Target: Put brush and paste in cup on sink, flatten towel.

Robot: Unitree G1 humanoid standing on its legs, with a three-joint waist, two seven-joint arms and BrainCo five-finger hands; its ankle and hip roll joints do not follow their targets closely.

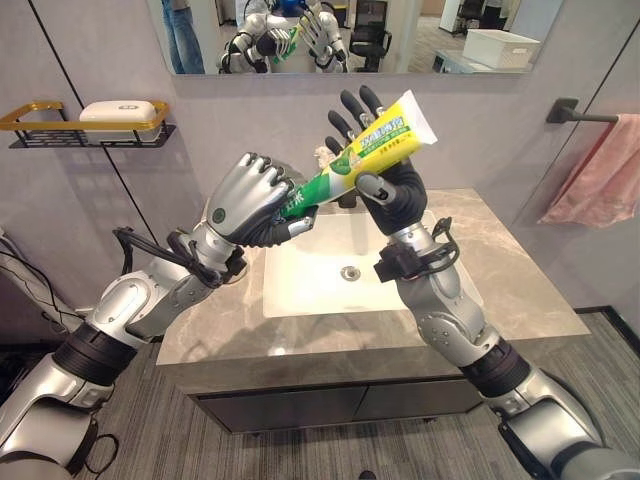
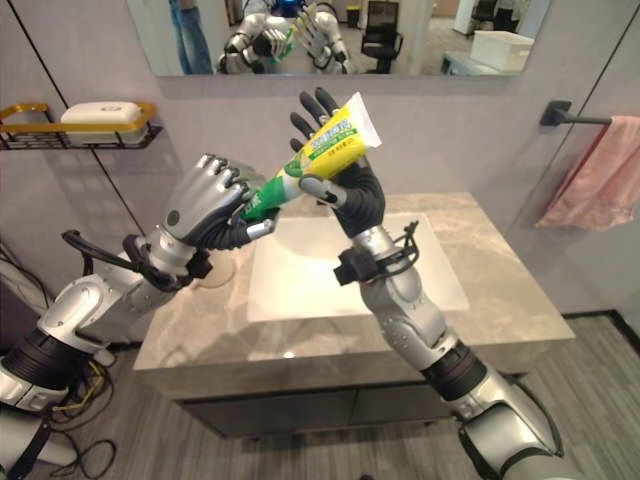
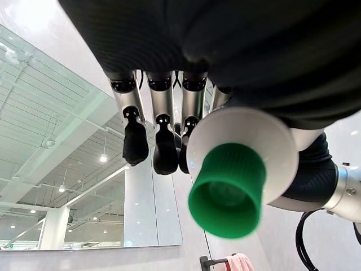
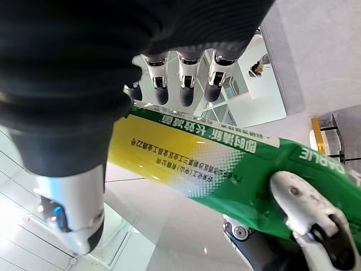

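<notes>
Above a white rectangular sink basin [image 2: 350, 270] set in a grey marbled stone counter [image 2: 500, 290], the left hand holds a green-and-yellow toothpaste tube [image 2: 315, 155] raised and tilted. The left hand [image 2: 205, 210] is curled round the tube's green lower end, while the right hand [image 2: 345, 185] has its thumb open in front of the tube's middle and its fingers spread upright behind it. A pink towel [image 2: 590, 190] hangs bunched from a dark wall bar [image 2: 575, 115] at the right. A white rounded box [image 2: 95, 115] sits on a gold-edged wall shelf [image 2: 40, 135] at the left.

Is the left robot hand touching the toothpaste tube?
Touching. The left eye view shows the left robot hand curled round the green cap end of the toothpaste tube.
</notes>
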